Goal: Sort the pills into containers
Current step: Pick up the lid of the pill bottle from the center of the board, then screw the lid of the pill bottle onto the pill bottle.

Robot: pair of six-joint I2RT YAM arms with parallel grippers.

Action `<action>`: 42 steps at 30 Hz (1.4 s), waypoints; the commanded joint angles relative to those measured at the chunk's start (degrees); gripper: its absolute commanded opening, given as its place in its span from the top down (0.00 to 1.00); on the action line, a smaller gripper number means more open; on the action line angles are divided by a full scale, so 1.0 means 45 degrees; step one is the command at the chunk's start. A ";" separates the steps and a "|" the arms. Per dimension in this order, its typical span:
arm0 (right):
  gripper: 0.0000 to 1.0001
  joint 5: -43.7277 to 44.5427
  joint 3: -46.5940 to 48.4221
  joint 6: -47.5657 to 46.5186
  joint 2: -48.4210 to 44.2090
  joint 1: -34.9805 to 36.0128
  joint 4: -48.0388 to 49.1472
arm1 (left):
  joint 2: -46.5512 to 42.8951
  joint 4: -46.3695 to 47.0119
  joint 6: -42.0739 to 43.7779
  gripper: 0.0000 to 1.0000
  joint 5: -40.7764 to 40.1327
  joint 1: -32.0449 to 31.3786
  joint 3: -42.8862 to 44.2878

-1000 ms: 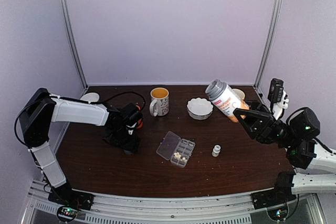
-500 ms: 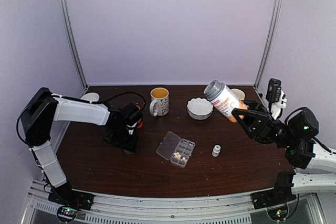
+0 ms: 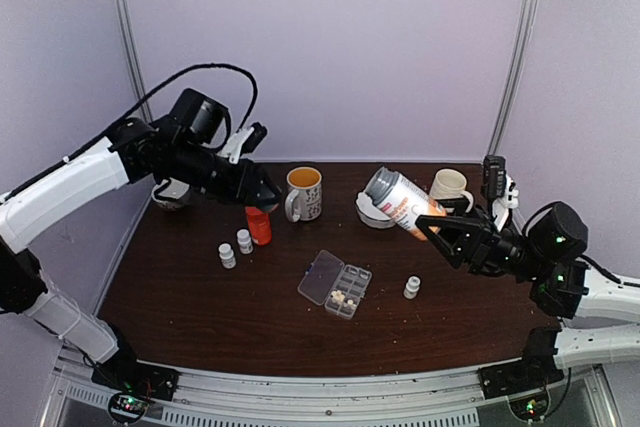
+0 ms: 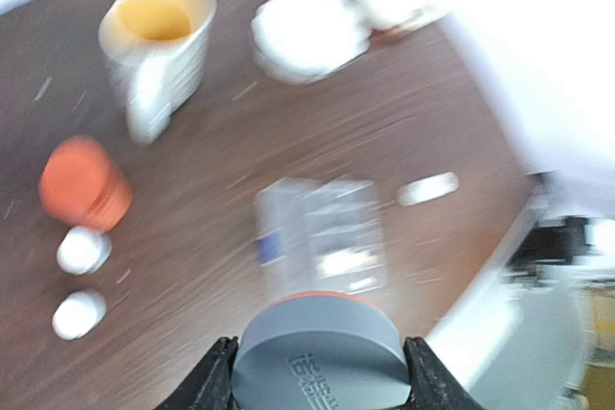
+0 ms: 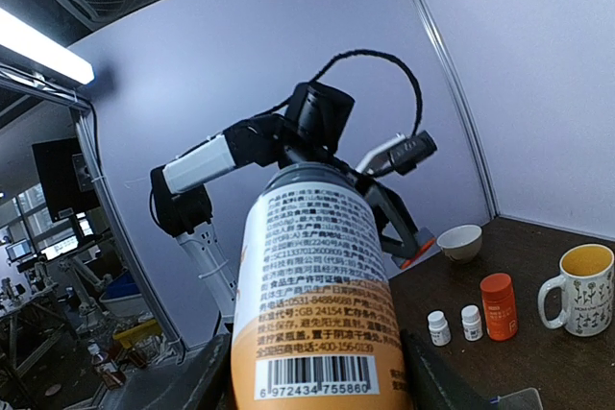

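The left arm [image 3: 90, 172] stood raised above the bench [image 3: 200, 297], the left hand [image 4: 317, 373] clamped on a grey bottle [image 4: 317, 352] cap. The right arm [image 3: 600, 297] stretched inward, the right hand [image 5: 317, 383] gripping a tilted labelled bottle [image 5: 315, 276].

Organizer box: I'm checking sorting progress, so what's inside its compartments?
Whitish pills lie in the near compartments of the open organizer box. The other compartments look empty, but the top view is too small and the left wrist view too blurred to be sure.
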 commanded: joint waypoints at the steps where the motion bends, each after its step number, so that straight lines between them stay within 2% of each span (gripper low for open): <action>1: 1.00 -0.0145 0.0816 -0.0487 0.0451 0.0102 -0.0157 | -0.0655 0.1039 -0.0671 0.61 0.4050 0.0084 0.1009; 6: 1.00 -0.0516 0.1693 -0.0988 0.1164 0.0252 -0.0661 | -0.0904 0.3926 -0.2795 0.61 0.7487 0.0044 0.0377; 10: 1.00 -0.0589 0.2462 -0.1490 0.1740 0.0506 -0.1149 | -0.1188 0.5353 -0.3797 0.60 0.8220 0.0001 -0.0130; 14: 1.00 -0.0599 0.3105 -0.1844 0.2225 0.0805 -0.1281 | -0.1635 0.8999 -0.6040 0.59 0.9058 -0.0069 -0.1458; 16: 1.00 -0.0598 0.3403 -0.1981 0.2499 0.0951 -0.1355 | -0.1760 1.0140 -0.6757 0.59 0.9220 -0.0094 -0.1945; 20: 1.00 -0.0598 0.3888 -0.2202 0.2973 0.1170 -0.1455 | -0.1759 1.0431 -0.6889 0.59 0.9374 -0.0239 -0.2009; 28: 1.00 -0.0570 0.4258 -0.2310 0.3584 0.1421 -0.1451 | -0.1759 1.2856 -0.8165 0.58 0.9711 -0.0537 -0.2691; 42: 1.00 -0.0044 0.4135 -0.2372 0.3443 0.1461 -0.1173 | -0.1751 1.2312 -0.7666 0.57 0.9641 -0.0715 -0.2742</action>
